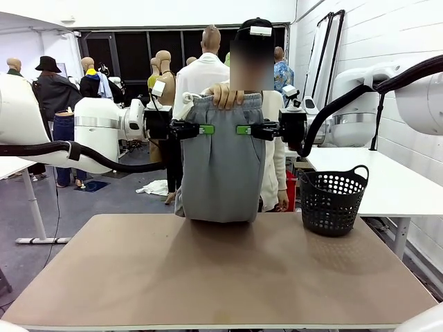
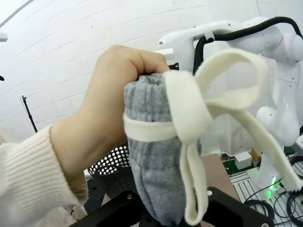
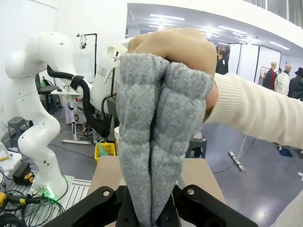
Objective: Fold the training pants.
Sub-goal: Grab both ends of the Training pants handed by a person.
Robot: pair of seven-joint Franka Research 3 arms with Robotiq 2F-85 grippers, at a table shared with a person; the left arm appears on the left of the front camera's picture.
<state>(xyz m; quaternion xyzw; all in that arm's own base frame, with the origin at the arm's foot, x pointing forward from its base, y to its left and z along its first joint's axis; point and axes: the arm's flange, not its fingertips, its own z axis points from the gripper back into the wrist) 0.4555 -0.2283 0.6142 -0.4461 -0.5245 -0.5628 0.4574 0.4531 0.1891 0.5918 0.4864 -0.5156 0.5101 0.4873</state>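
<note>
While the person's hand [image 1: 227, 95] holds the waistband at 12 o'clock, the training pants [image 1: 221, 173] hang with long axis upright, lower end on the table [image 1: 208, 277]. The left gripper [image 1: 205, 129] pinches their 9 o'clock edge, the right gripper [image 1: 244, 129] their 3 o'clock edge; both equally near.

The pants [image 1: 221, 166] hide the person's torso. In front of the cloth show green fingertips of the left claw [image 2: 160, 217] and the right claw [image 3: 149, 213].
</note>
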